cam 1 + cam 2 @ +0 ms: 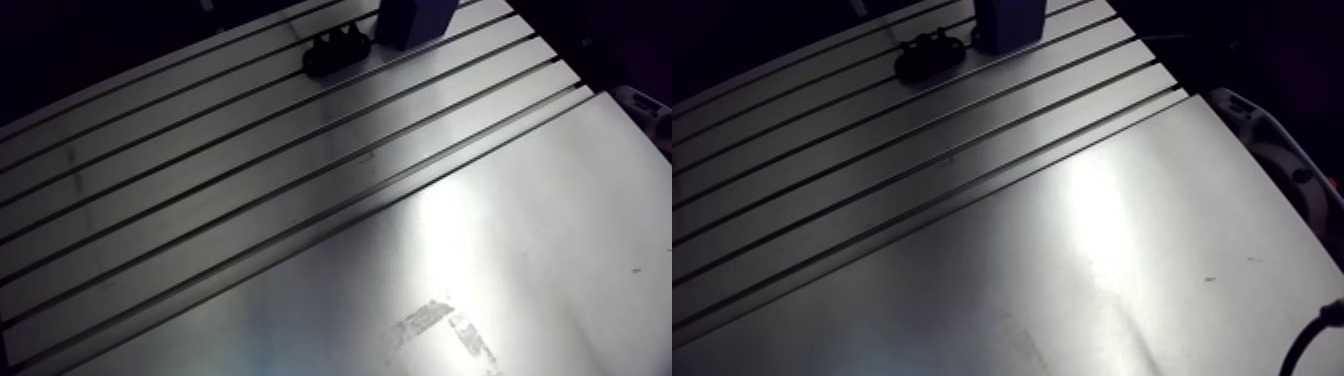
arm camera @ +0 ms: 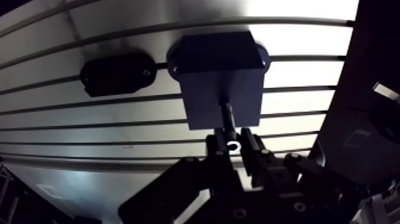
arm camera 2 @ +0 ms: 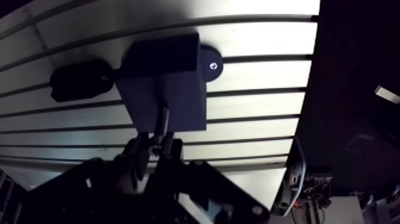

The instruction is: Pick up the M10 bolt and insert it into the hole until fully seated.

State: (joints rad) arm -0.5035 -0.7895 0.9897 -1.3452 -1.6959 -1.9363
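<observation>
bolt (image 2: 228,117) clamped in jaws, wrist view only

The block (image 2: 220,77) stands on the slotted table (image 2: 89,128), with a low holder (image 2: 117,74) lying just beside it. The M10 bolt (image 2: 228,116) sits clamped between the fingers of the gripper (image 2: 233,149), its shaft reaching toward the block's near face (contact cannot be told).
</observation>
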